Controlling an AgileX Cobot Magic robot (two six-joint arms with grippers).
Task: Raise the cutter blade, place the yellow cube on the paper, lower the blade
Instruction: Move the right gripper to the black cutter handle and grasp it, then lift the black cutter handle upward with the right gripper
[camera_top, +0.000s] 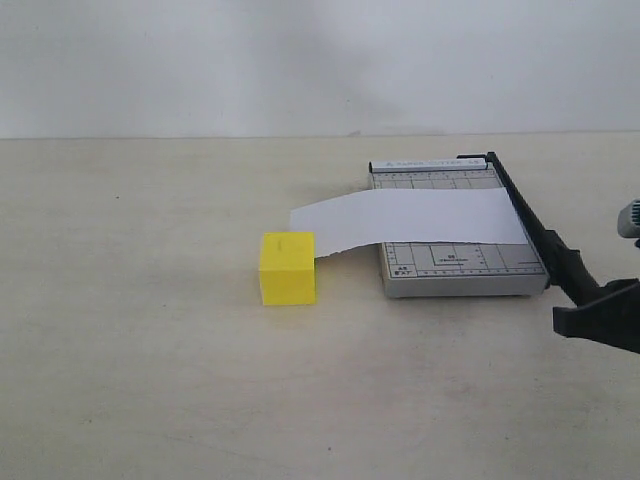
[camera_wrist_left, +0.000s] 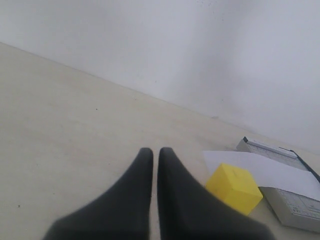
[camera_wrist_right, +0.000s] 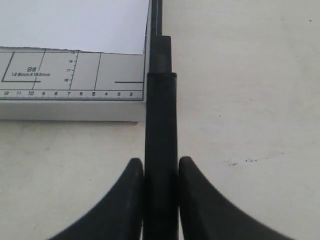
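Right wrist view: my right gripper (camera_wrist_right: 160, 162) is clamped on the cutter blade (camera_wrist_right: 160, 115), one finger pressed to each side of the thick black handle. The blade runs straight along the edge of the grey cutter base (camera_wrist_right: 75, 107) and sits low against it. The paper (camera_wrist_right: 75, 25) lies across the base, one end right up at the blade side.

Over on the other arm, my left gripper (camera_wrist_left: 155, 152) hangs above the surface (camera_wrist_left: 60, 130) with its fingers drawn almost together, only a thin slit between them and nothing held.

From the exterior view, the yellow cube (camera_top: 288, 268) stands on the surface just left of the base, at the paper's overhanging end. I cannot tell whether the two touch.
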